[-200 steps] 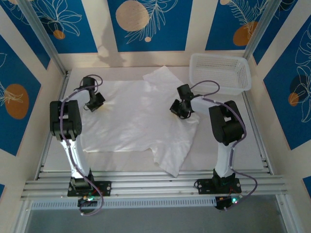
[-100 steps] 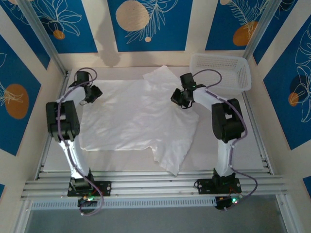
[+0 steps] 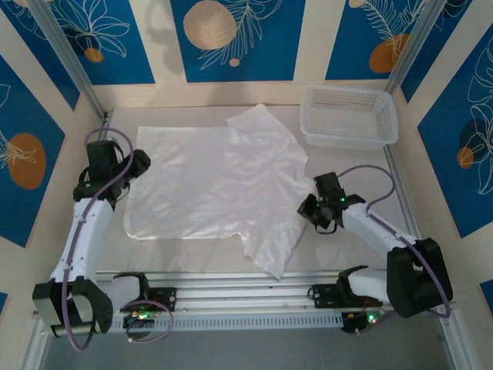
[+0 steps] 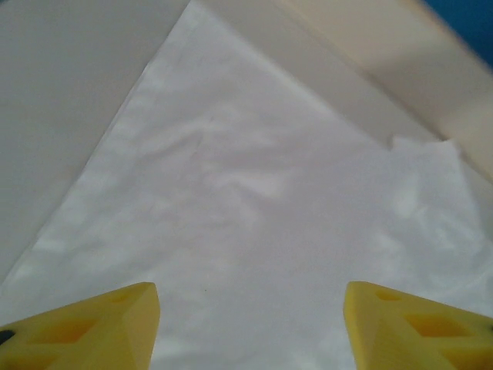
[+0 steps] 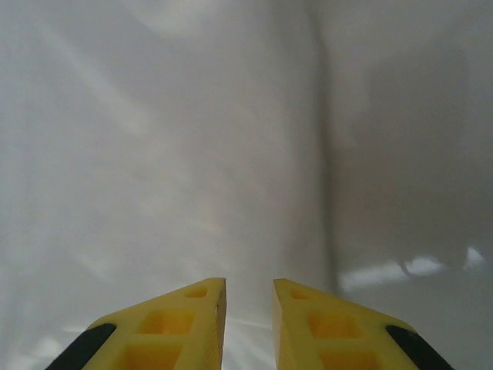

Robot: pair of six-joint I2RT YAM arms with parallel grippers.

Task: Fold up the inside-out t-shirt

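White thin cotton t-shirt point(image 3: 216, 185) lies spread flat mid-table. Left gripper point(image 4: 250, 297) hangs over its left edge, yellow fingers wide apart, empty. Right gripper point(image 5: 248, 289) sits beside the right edge, barely parted, holding nothing. White plastic mesh basket point(image 3: 350, 116) far right.

Backdrop is pretty loud: blue wall panels point(image 3: 254, 58) with white leaf line-art and orange circles, cream strips point(image 3: 312, 38) between them. Slanted aluminium posts point(image 3: 65, 58) in the back corners. Pale tabletop point(image 3: 362, 254), slotted aluminium rails point(image 3: 246, 295) along the near edge, grey floor point(image 3: 246, 351) below. Soft, even light.
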